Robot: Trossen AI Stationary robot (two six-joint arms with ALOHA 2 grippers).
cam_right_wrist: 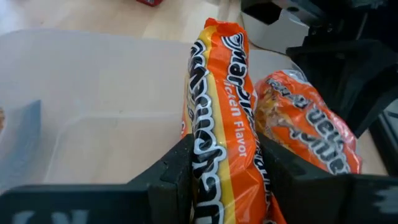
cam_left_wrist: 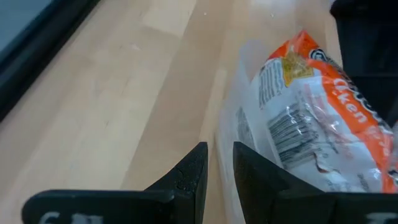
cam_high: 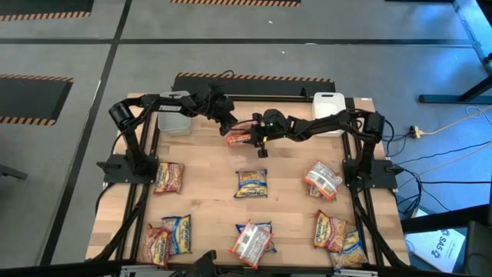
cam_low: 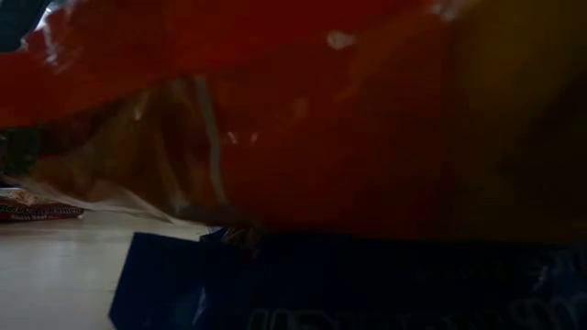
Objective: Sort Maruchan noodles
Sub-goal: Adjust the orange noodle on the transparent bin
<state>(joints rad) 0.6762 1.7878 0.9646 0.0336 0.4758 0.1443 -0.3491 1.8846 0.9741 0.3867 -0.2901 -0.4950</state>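
On the wooden table (cam_high: 207, 204), taking its middle as the clock's centre, one clear bin (cam_high: 175, 123) is sitting at 11 o'clock. One red packet (cam_high: 169, 177) is lying at 9 o'clock, and a pair, the red-and-yellow packet (cam_high: 157, 244) and the blue-and-yellow packet (cam_high: 179, 231), is lying side by side at 7. At 12 o'clock the two arms are meeting. The left gripper (cam_left_wrist: 219, 165) is reaching in from 11, its jaws nearly together and pinching the clear sealed edge of one orange packet (cam_left_wrist: 323, 118). The right gripper (cam_right_wrist: 221, 155) is coming in from 1, its jaws clamping a second orange packet (cam_right_wrist: 217, 106) edge-on, close beside the first. One blue centre packet (cam_high: 251, 183) is lying at the table's middle, and two overlapping packets (cam_high: 252, 240), a blue one under a pink-and-white one, are lying at 6. One white bin (cam_high: 329, 104) is standing at 1 o'clock, one pink-and-white packet (cam_high: 321, 178) is resting on another at 3, and two more are lying at 5: a dark red packet (cam_high: 329, 229) and a yellow-blue packet (cam_high: 350, 248). That makes ten packets on the wood and two in the grippers. The low view is almost wholly blocked by packets close to the lens.
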